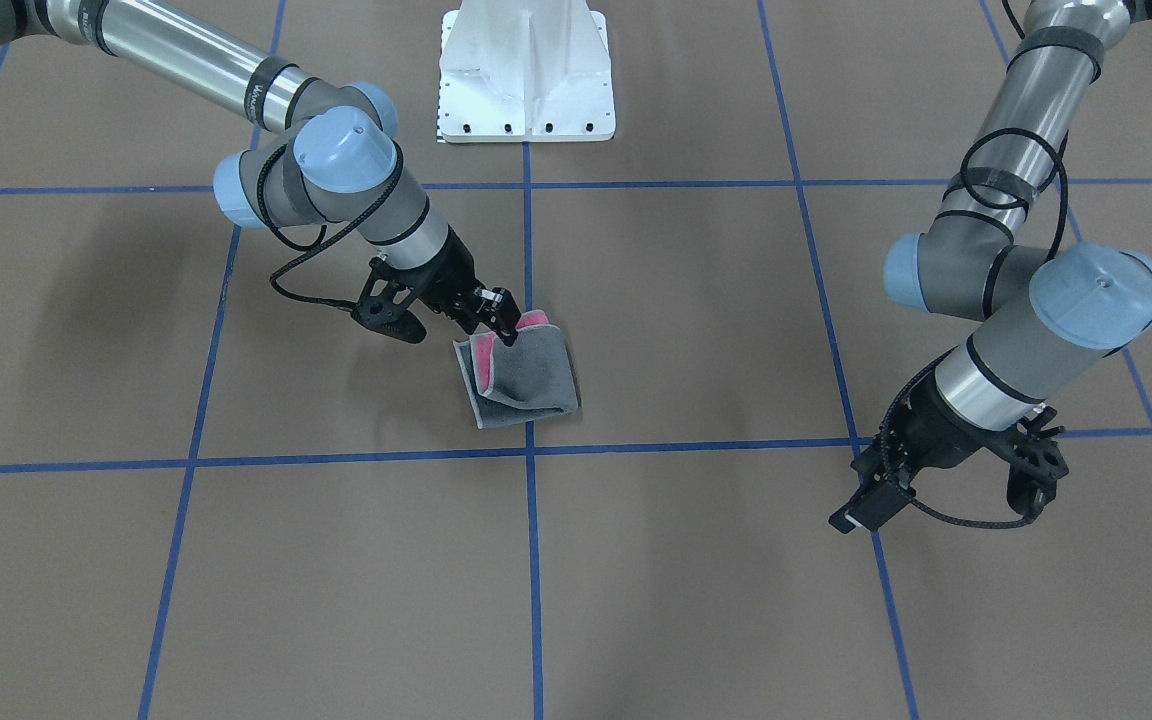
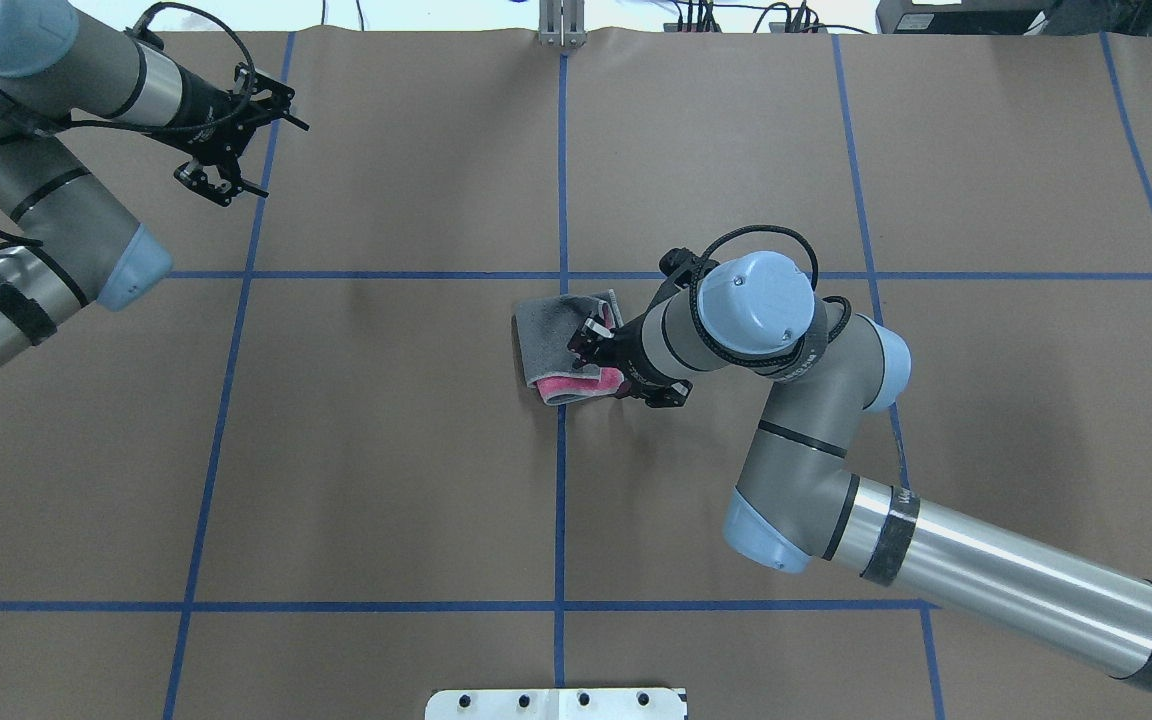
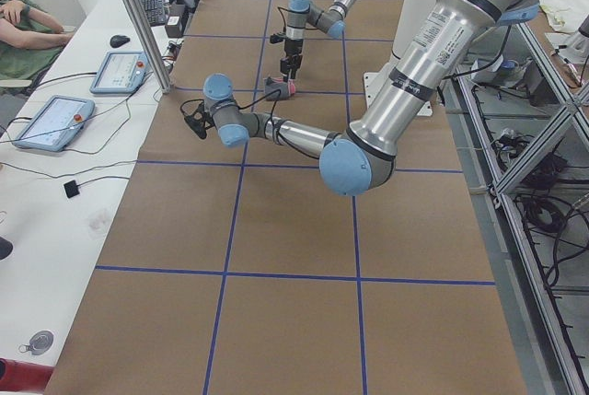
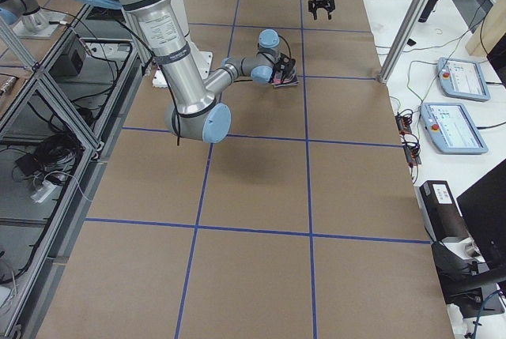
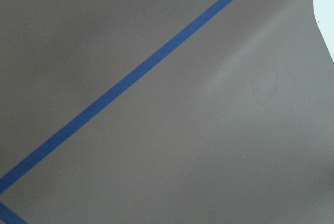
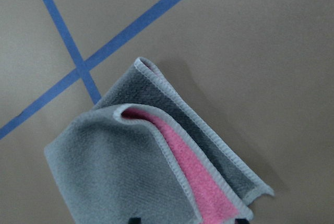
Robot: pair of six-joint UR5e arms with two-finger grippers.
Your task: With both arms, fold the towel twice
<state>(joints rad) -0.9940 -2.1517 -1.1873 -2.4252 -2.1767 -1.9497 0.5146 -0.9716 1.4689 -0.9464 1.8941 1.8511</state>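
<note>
The towel (image 2: 551,335) lies near the table's middle, folded, with its dark grey face outward and a pink strip (image 1: 484,372) showing along one edge. My right gripper (image 2: 588,345) is down at that edge, closing on the upper layer, which is lifted and curled. In the right wrist view the towel (image 6: 130,172) fills the lower half, its pale stitched border plain, and the fingertips are all but cut off at the bottom. Far off at the table's far left, my left gripper (image 2: 271,150) hovers open over bare paper, holding nothing.
Brown paper with blue tape lines (image 2: 561,180) covers the table. The white pedestal base (image 1: 526,80) stands at the robot's edge. A side table with teach pendants (image 3: 118,71), a metal post and a seated person lies beyond the far edge.
</note>
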